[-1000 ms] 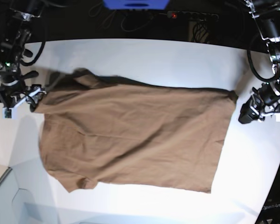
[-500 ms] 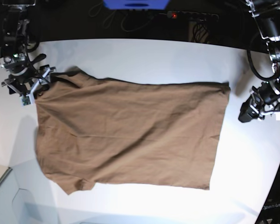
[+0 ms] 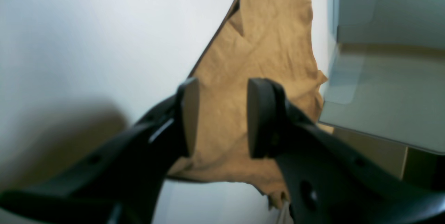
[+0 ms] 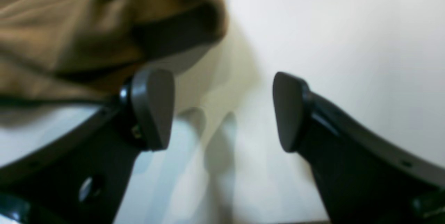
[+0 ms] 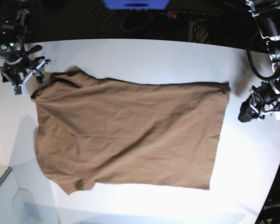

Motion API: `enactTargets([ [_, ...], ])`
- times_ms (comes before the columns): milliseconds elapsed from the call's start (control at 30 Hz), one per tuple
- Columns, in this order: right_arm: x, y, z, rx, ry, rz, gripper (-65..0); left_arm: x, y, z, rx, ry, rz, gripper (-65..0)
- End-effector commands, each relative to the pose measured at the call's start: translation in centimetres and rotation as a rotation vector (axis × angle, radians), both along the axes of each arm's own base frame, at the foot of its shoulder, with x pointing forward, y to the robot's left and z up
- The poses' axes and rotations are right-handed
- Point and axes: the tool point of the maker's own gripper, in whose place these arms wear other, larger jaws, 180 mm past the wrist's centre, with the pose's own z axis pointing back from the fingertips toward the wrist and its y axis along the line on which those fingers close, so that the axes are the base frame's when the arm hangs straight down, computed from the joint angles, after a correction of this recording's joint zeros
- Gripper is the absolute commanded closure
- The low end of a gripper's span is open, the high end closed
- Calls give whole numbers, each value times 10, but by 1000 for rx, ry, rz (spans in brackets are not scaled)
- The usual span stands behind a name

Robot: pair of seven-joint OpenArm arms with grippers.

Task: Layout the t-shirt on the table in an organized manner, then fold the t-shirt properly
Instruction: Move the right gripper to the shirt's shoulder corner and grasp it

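Observation:
The brown t-shirt lies spread flat on the white table, its sleeves toward the left and its hem toward the right. My right gripper hovers off the shirt's upper-left sleeve corner. In the right wrist view that gripper stands wide open and empty, with the cloth at the upper left of it. My left gripper sits just right of the hem's top corner. The left wrist view shows this gripper open, nothing between its fingers, the shirt lying beyond.
A grey glass-like panel borders the table's lower left corner, also seen as a panel in the left wrist view. A blue box, a power strip and cables lie behind the table's far edge.
My right gripper moved back, away from the shirt's upper-left corner. The cloth settled flat and shifted slightly left. The left arm stayed put.

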Motion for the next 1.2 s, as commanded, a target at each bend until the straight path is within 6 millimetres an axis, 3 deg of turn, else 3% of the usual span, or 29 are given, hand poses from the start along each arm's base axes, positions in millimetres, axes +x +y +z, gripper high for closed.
enactTargets([
  [0,5,8,10,11,-45,16,-446,10,4,19,-29,-48,12,-229],
  [133,1,33,2,69,-42,19,-446,11,4,21,-29,-53,12,-229],
  [467,11,69,-7,139,-44,63,-444,11,5,20,-28,-50,13,-229],
  [633,18,67,-19,177,-35,9,-444,11,5,20,-28,-50,13,-229],
  [900,12,62,-23,177,-24,-11,-440,11,5,21,-26,-51,13,-229],
  [1000,1,65,-30,185,3,-9,-352,12,5,21,-26,-53,13,-229],
  [1067,-4,71,-34,203,13,-16,-250,12,5,21,-26,-53,13,-229],
  [1167,-12,77,-38,217,25,-29,-44,12,5,22,-26,-54,13,-229],
])
